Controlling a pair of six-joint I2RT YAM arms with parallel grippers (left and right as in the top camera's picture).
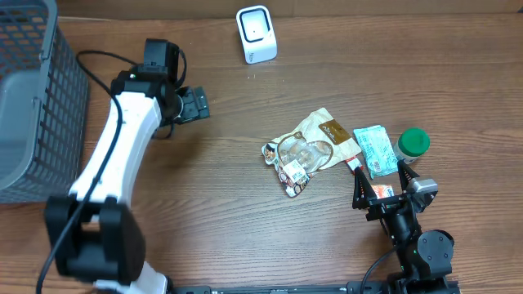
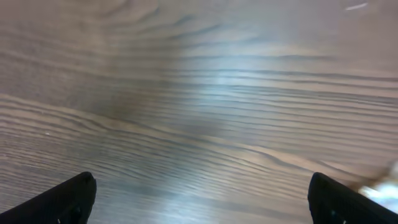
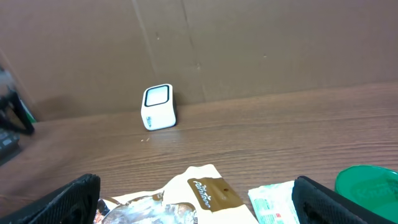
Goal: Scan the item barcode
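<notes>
A white barcode scanner (image 1: 256, 34) stands at the back of the wooden table; the right wrist view shows the scanner (image 3: 158, 107) against a cardboard wall. A beige and brown snack bag (image 1: 306, 149) lies mid-table, with a teal packet (image 1: 374, 149) and a green-lidded jar (image 1: 413, 143) to its right. My right gripper (image 1: 382, 181) is open just in front of these items, with the snack bag (image 3: 205, 190) and teal packet (image 3: 273, 202) lying ahead between its fingers. My left gripper (image 1: 194, 104) is open over bare wood at the left and holds nothing.
A grey mesh basket (image 1: 33, 98) stands at the table's left edge. The left wrist view shows only blurred wood grain between its two fingertips (image 2: 68, 199). The green lid (image 3: 370, 182) is at the right edge of the right wrist view.
</notes>
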